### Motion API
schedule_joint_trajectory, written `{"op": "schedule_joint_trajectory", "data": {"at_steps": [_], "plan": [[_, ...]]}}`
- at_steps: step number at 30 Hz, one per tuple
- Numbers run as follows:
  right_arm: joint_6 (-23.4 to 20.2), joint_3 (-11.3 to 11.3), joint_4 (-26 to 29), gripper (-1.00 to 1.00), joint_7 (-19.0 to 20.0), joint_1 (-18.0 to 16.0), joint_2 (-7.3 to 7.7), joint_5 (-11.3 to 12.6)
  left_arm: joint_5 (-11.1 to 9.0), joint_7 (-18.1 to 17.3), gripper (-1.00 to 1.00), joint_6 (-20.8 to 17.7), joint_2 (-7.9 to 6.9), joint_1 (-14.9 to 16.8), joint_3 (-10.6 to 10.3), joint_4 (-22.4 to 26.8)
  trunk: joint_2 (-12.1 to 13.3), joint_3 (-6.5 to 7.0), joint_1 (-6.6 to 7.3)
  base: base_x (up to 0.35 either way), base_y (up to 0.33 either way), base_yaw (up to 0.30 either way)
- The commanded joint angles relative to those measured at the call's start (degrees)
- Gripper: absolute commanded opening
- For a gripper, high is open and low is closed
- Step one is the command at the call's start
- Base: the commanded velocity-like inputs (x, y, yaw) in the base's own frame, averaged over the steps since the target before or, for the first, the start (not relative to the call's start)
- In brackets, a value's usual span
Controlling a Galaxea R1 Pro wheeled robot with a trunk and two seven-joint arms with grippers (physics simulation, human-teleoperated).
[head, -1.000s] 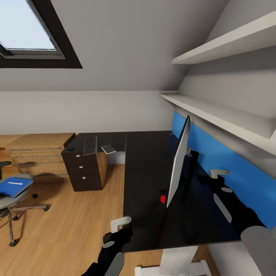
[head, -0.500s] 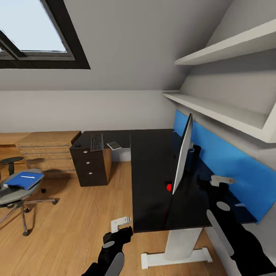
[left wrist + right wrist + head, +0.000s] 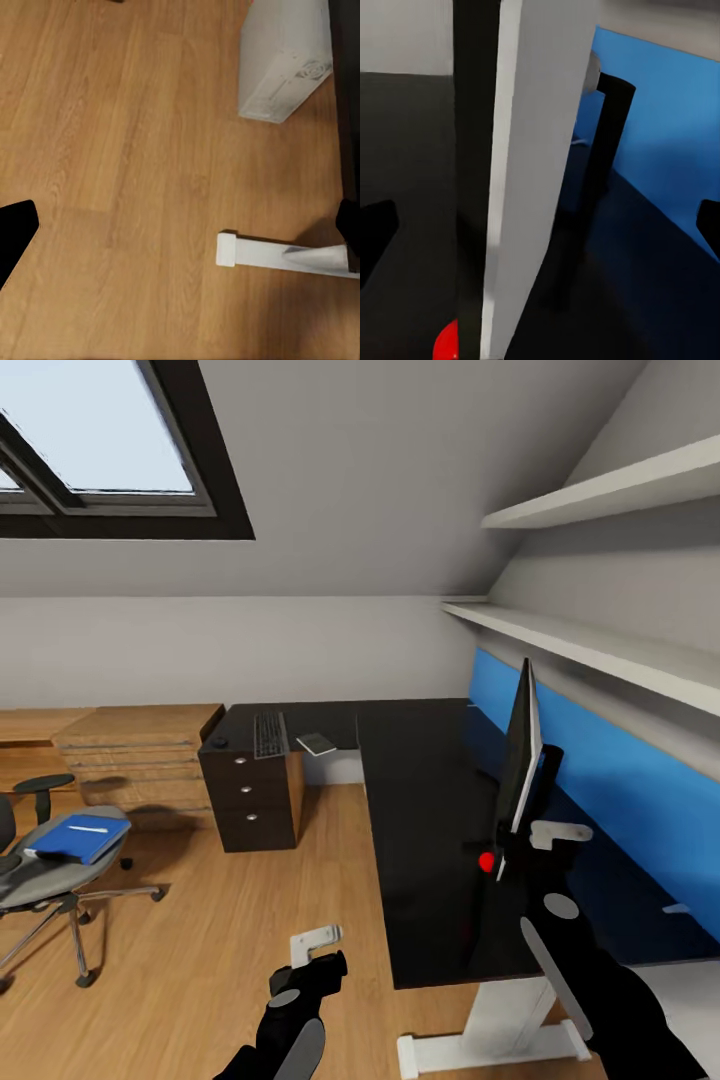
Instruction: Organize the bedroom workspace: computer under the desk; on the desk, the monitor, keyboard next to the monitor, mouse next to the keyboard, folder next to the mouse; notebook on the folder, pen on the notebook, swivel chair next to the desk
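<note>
The black desk (image 3: 420, 830) carries the monitor (image 3: 521, 752), seen edge-on, with a red dot at its near corner. My right gripper (image 3: 556, 833) is open at that near edge. In the right wrist view the monitor's silver back (image 3: 536, 150) stands between the spread fingers of the right gripper (image 3: 540, 225). On the desk's far wing lie the keyboard (image 3: 268, 734), the dark mouse (image 3: 218, 741) and a flat grey notebook (image 3: 316, 743). The swivel chair (image 3: 40, 875) holds the blue folder (image 3: 76, 838) with the pen (image 3: 88, 828) on it. My left gripper (image 3: 316, 946) hangs open over the floor, and the computer (image 3: 283, 60) stands on the floor ahead of the left gripper (image 3: 180, 232).
A light wooden counter (image 3: 140, 745) runs along the far wall left of the desk's drawer unit (image 3: 250, 800). White shelves (image 3: 590, 650) hang above the blue back panel (image 3: 620, 780). The desk's white foot (image 3: 285, 255) lies on the wood floor (image 3: 200, 920).
The view has swung, sliding everything rightward and bringing the chair further in. My right gripper has come from behind the monitor to its near edge. The left arm keeps its pose.
</note>
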State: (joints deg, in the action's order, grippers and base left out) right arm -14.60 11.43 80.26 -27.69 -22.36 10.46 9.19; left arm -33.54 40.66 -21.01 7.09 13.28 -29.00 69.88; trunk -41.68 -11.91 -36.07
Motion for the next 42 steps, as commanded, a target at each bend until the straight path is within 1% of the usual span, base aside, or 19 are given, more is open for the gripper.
{"op": "schedule_joint_trajectory", "data": {"at_steps": [1, 16, 37, 42], "plan": [[-0.27, 0.22, 0.08, 1.0, -0.5, -0.06, 0.05, 0.33, -0.35, 0.44, 1.0, -0.18, -0.03, 0.07, -0.09, 0.08, -0.08, -0.09, -0.02, 0.034, 0.061, 0.0], [-0.26, 0.26, -0.08, 1.0, -0.52, -0.05, 0.0, 0.27, -0.38, 0.39, 1.0, -0.18, 0.03, 0.07, -0.12, 0.03, -0.08, -0.09, -0.02, 0.011, 0.057, 0.0], [-0.32, 0.2, -0.11, 1.0, -0.52, -0.03, 0.0, 0.13, -0.29, 0.3, 1.0, -0.11, 0.2, 0.07, -0.35, -1.82, -0.08, -0.09, -0.02, 0.087, -0.088, 0.0], [-0.33, 0.21, -0.14, 1.0, -0.52, 0.02, 0.0, 0.13, -0.24, 0.3, 1.0, -0.1, 0.27, 0.07, -0.42, -1.85, -0.08, -0.09, -0.02, 0.007, -0.234, 0.0]]}}
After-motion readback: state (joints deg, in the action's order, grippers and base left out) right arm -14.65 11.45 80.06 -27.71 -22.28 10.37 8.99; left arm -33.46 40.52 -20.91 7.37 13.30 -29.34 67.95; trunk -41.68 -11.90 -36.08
